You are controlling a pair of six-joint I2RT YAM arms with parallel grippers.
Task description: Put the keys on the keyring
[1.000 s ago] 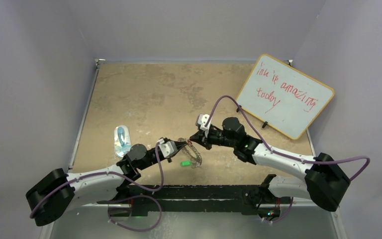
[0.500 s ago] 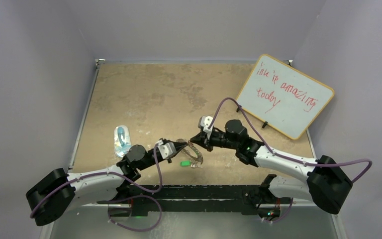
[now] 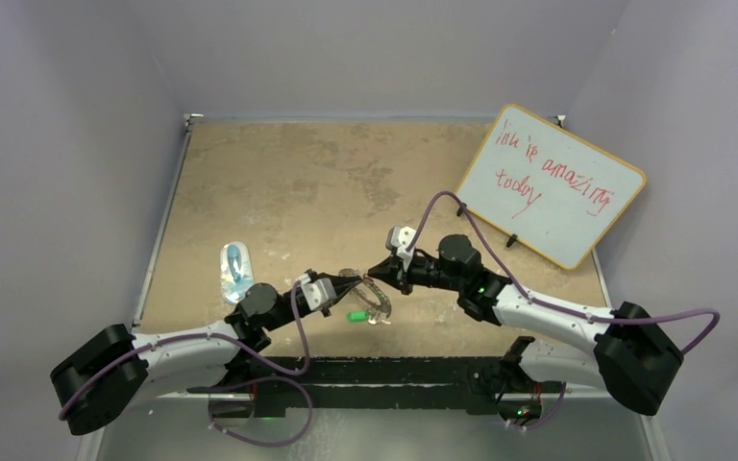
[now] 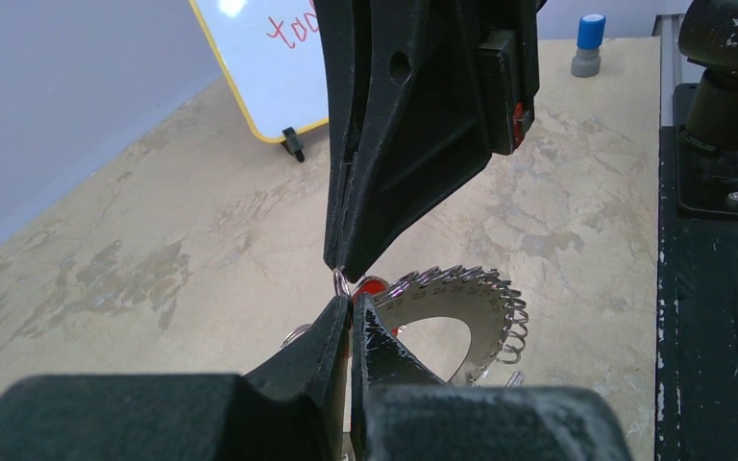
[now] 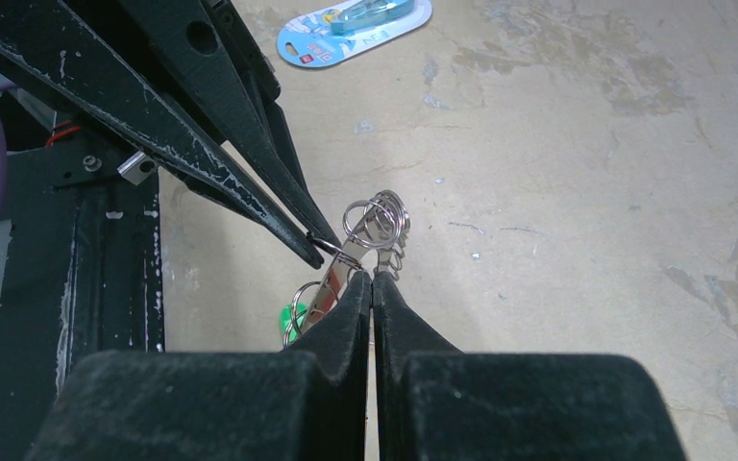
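Both arms meet near the middle of the table (image 3: pixel 279 173), closer to its near edge, tips almost nose to nose. The left gripper (image 3: pixel 349 284) is fully closed, and in its wrist view a small wire loop on the rim sticks up out of the pinched tips, so I log it as holding the keyring (image 4: pixel 461 293) by that loop. The right gripper (image 3: pixel 377 276) is also fully closed, with its tip down against the same loop and the ring's rim. I can't tell whether it actually pinches metal or only touches it. The keyring sits between the two grippers, tilted rather than flat. In the top view its long axis runs from far-left down to near-right. From the right wrist it shows nearly edge-on, running upper right to lower left, with the fringe loops bunched at the upper end. I can't tell if its lower edge rests on the table. The red key (image 4: pixel 372 286) shows only its red head, just behind the left fingertips at the ring's inner edge. The green key (image 3: pixel 356 315) hangs from the ring at its near side, long axis roughly left-right. A blue blister pack (image 3: pixel 235 271) lies well to the left, and the whiteboard (image 3: pixel 550 182) leans at far right.
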